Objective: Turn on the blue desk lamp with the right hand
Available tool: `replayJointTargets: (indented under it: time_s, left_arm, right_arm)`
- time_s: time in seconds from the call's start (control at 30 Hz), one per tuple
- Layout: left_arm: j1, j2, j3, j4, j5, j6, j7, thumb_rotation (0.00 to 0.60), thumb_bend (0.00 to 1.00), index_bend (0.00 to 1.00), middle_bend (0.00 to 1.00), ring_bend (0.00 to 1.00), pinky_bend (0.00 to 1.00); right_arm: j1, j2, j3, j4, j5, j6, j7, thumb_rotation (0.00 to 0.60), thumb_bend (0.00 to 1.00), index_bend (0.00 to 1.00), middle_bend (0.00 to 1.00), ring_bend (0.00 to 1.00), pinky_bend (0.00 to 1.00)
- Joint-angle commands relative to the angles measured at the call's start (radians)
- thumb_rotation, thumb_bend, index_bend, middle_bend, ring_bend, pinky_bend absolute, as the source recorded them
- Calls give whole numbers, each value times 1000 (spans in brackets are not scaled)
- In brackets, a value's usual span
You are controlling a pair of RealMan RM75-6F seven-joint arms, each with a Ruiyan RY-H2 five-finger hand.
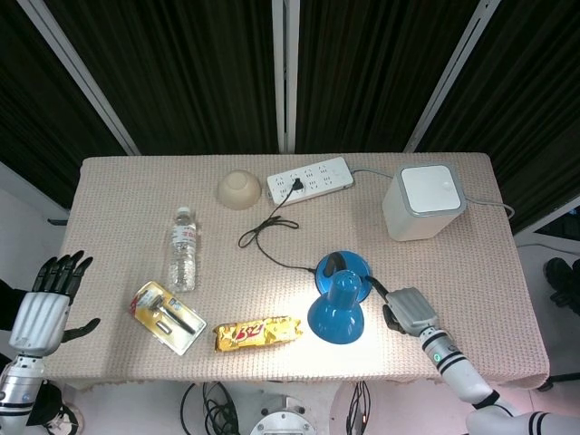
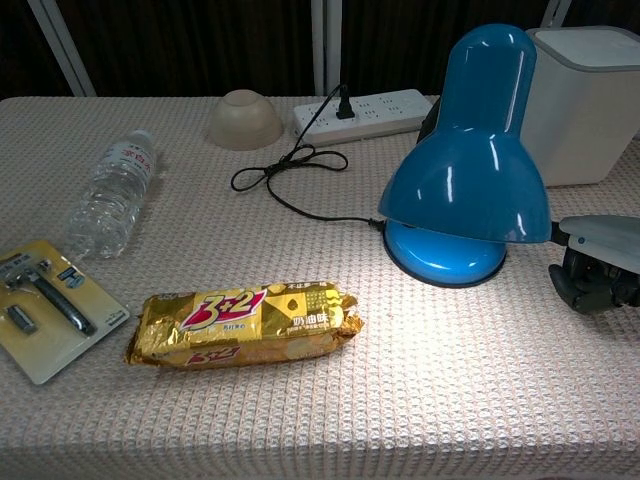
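On the table (image 1: 471, 263), blue desk lamp (image 1: 336, 306) is lit; your right hand (image 1: 408, 311) sits just beside it, fingers curled, holding nothing; left hand (image 1: 47, 299) off-table, fingers spread.

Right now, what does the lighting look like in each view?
Head view: a bright pool on the tablecloth beside the blue desk lamp. Chest view: the lamp's base glows and glare streaks its shade; both sharp.

The blue desk lamp (image 1: 337, 305) is lit, throwing a warm bright pool onto the table (image 1: 109, 199) cloth beneath its shade. Elsewhere the room light is even and soft, the curtains behind very dark. White glare streaks the shade; both views are sharp
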Motion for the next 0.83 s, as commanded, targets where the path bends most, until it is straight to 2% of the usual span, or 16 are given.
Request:
replayJointTargets:
  time_s: [0.03, 0.17, 0.23, 0.3, 0.33, 0.37, 0.4, 0.43, 0.47, 0.5, 0.57, 0.7, 0.83]
  left_arm:
    - [1, 0, 0, 0, 0, 2, 0, 600, 42, 0, 0, 0, 0]
    - [1, 1, -1, 1, -1, 2, -1, 600, 42, 0, 0, 0, 0]
    - [0, 1, 0, 1, 0, 1, -2, 600, 43, 0, 0, 0, 0]
    - [0, 1, 0, 1, 1, 1, -3, 600, 42, 0, 0, 0, 0]
    - [-1, 1, 0, 0, 2, 1, -3, 600, 42, 0, 0, 0, 0]
    - [-1, 1, 0, 0, 2, 0, -4, 600, 42, 0, 0, 0, 0]
    - [-2, 1, 0, 0, 2, -1, -4, 600, 42, 0, 0, 0, 0]
    - [-3, 1, 1, -1, 3, -3, -5, 600, 42, 0, 0, 0, 0]
    - [-4, 0, 1, -1, 3, -4, -5, 600, 42, 0, 0, 0, 0]
    - [-4, 0, 2, -1, 4, -5, -5, 600, 42, 0, 0, 0, 0]
    - [-4, 0, 2, -1, 4, -4, -6, 600, 42, 0, 0, 0, 0]
    - [-2, -2, 1, 7, 4, 1, -17, 600, 42, 0, 0, 0, 0]
    - [-4, -5, 0, 23, 14, 8, -31, 600, 42, 0, 0, 0, 0]
  right_arm:
    - [-23, 0, 9, 16, -84, 67, 67, 600, 770, 0, 970, 909, 827]
    - [-50, 30, 23, -12, -190, 195, 106, 600, 741, 0, 970, 908, 827]
    - [-74, 57, 32, -35, -250, 288, 101, 600, 695, 0, 961, 896, 823]
    - [-106, 82, 40, -54, -305, 389, 74, 600, 612, 0, 893, 835, 786]
    - [-121, 90, 43, -56, -325, 431, 53, 600, 554, 0, 807, 755, 728]
    - [-138, 98, 45, -56, -337, 467, 19, 600, 480, 0, 675, 627, 626]
    - [-154, 109, 45, -60, -337, 490, -25, 600, 373, 0, 448, 411, 449]
    - [-175, 130, 44, -78, -318, 502, -92, 600, 326, 0, 345, 308, 364]
    - [-190, 147, 43, -101, -297, 504, -136, 600, 232, 0, 160, 137, 195]
    - [-204, 162, 43, -127, -274, 507, -163, 600, 149, 0, 32, 21, 64]
    - [-231, 186, 47, -166, -240, 523, -179, 600, 90, 0, 0, 0, 0]
    - [-267, 215, 44, -189, -170, 512, -201, 600, 52, 0, 0, 0, 0]
    - [-274, 214, 55, -158, -124, 479, -170, 600, 50, 0, 0, 0, 0]
